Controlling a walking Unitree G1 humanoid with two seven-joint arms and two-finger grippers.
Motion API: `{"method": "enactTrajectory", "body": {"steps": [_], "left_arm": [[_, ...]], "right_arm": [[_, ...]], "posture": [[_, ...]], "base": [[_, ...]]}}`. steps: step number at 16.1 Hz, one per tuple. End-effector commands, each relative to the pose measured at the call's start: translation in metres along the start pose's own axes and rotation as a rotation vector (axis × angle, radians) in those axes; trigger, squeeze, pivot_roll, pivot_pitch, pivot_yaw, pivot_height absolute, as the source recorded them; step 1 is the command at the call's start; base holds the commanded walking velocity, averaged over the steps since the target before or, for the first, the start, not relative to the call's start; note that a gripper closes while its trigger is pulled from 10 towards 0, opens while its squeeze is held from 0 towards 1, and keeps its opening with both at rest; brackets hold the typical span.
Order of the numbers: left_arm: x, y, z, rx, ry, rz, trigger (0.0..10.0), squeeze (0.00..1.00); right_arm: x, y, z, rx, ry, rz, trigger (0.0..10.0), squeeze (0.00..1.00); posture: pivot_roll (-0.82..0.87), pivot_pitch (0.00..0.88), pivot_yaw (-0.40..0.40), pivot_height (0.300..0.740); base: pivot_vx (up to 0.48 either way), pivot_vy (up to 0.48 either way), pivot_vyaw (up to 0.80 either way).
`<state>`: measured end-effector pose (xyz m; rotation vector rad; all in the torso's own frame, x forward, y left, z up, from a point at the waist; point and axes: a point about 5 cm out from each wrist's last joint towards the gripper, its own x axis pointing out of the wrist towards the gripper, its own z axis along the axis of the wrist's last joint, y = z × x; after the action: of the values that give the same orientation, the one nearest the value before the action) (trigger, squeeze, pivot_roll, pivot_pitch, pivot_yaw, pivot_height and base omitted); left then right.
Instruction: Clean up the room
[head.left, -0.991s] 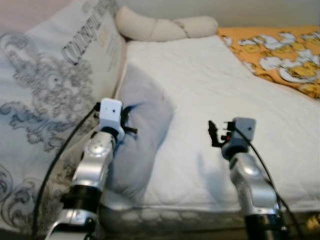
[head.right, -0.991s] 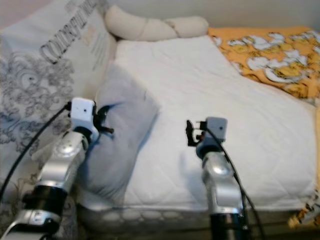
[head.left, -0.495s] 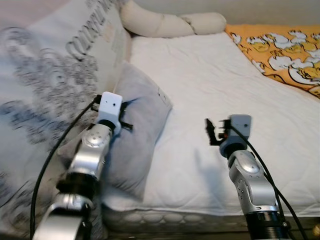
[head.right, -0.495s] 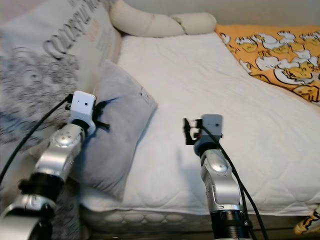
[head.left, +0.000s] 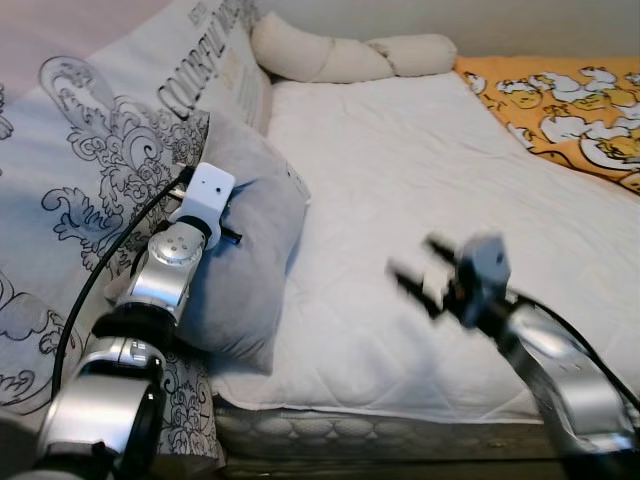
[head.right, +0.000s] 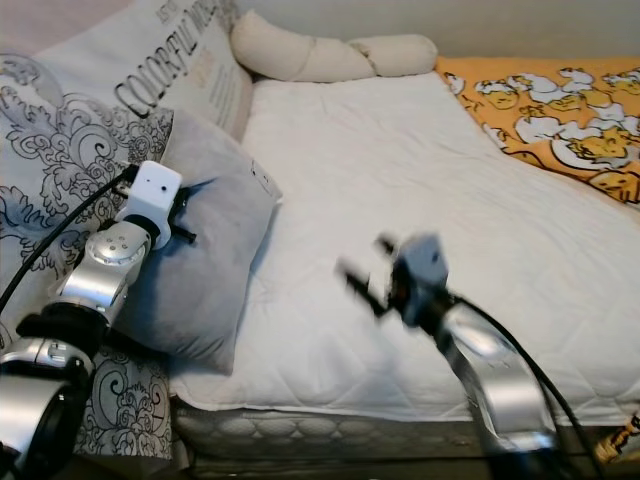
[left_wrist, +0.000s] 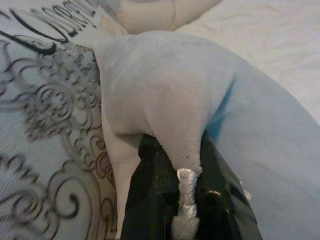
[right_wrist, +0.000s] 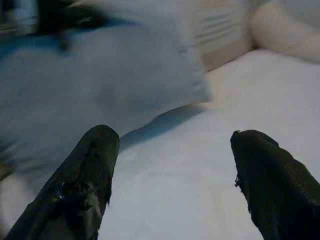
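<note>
A grey pillow (head.left: 252, 262) lies along the left side of the white mattress (head.left: 400, 160), leaning on a big patterned cushion (head.left: 90, 190). My left gripper (head.left: 226, 226) is shut on the pillow's left edge; in the left wrist view the seamed edge (left_wrist: 186, 200) is pinched between the black fingers (left_wrist: 150, 205). My right gripper (head.left: 418, 282) hovers over the middle of the mattress, blurred by motion and open. In the right wrist view its two fingertips (right_wrist: 87, 175) stand wide apart with nothing between them, pointing toward the grey pillow (right_wrist: 100, 85).
A cream bolster (head.left: 345, 58) lies across the head of the bed. An orange blanket with duck prints (head.left: 570, 110) covers the far right. The bed's front edge (head.left: 380, 435) runs below the arms.
The left gripper has drawn the grey pillow left, against the patterned cushion. The right arm has swung toward the pillow, now blurred. The camera has also shifted.
</note>
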<state>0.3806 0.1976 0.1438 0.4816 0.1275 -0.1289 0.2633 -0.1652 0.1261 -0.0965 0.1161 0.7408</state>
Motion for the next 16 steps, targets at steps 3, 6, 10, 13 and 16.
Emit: {"method": "enactTrajectory", "body": {"steps": [3, 6, 10, 13, 16], "left_arm": [[0.005, 0.002, 0.009, 0.067, -0.046, -0.029, 10.0, 0.00], [0.007, -0.003, 0.008, 0.124, -0.046, -0.057, 10.0, 0.37], [0.005, 0.001, 0.019, -0.004, -0.178, -0.002, 10.0, 1.00], [-0.002, 0.007, 0.023, 0.038, -0.257, -0.013, 10.0, 1.00], [-0.008, 0.014, 0.027, 0.044, -0.308, -0.015, 10.0, 1.00]], "right_arm": [[-0.003, 0.012, 0.011, 0.016, -0.020, 0.163, 10.0, 0.00], [-0.002, 0.019, 0.012, 0.028, -0.021, 0.201, 10.0, 0.00], [-0.003, 0.019, 0.010, 0.056, -0.029, 0.158, 10.0, 0.42], [-0.005, 0.021, 0.010, 0.077, -0.042, 0.150, 10.0, 0.75], [-0.005, 0.023, 0.007, 0.091, -0.042, 0.150, 10.0, 0.79]], "posture": [[-0.07, 0.000, 0.069, 0.740], [-0.07, 0.000, 0.078, 0.740], [-0.08, 0.000, 0.092, 0.740], [-0.08, 0.000, 0.101, 0.740], [-0.08, 0.000, 0.094, 0.740]], "base": [[0.000, 0.000, 0.00], [0.000, 0.000, 0.00], [0.000, 0.000, 0.00], [0.000, 0.000, 0.00], [0.000, 0.000, 0.00]]}}
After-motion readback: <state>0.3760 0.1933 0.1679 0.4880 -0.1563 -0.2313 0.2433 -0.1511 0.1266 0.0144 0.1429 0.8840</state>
